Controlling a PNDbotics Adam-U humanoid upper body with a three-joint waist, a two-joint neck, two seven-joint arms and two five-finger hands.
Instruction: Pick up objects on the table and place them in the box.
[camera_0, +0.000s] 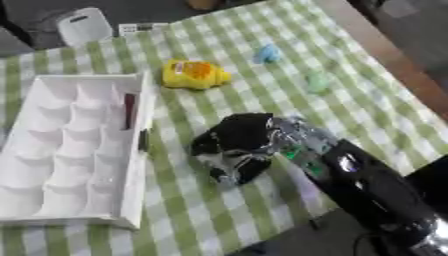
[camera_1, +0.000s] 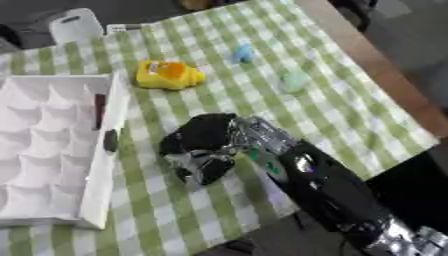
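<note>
Table (camera_0: 367, 115): covered by a green-and-white checked cloth, lying askew in both views; bare brown wooden edge along the right side.
Room: dark grey floor beyond the far and right edges of the table; a white rounded plastic object (camera_0: 83, 25) at the far left corner, just off the cloth.
Box (camera_0: 52, 150): white moulded tray with rows of scalloped compartments, on the left part of the table; a thin dark red strip (camera_0: 129, 111) against its right wall.
Right arm (camera_0: 372, 192): black with silver joints, entering from the lower right corner.
Right hand (camera_1: 201, 145): black, over the middle of the cloth, just right of the box; fingers curled downward; whether anything is held cannot be told.
Left hand: in neither view.
Yellow mustard bottle (camera_0: 194, 75): rounded, lying on the cloth beyond the hand, near the box's far right corner.
Small pale green object (camera_0: 317, 81): on the cloth, right of the yellow bottle.
Small light blue object (camera_0: 267, 54): on the cloth, farther back, near the green one.
</note>
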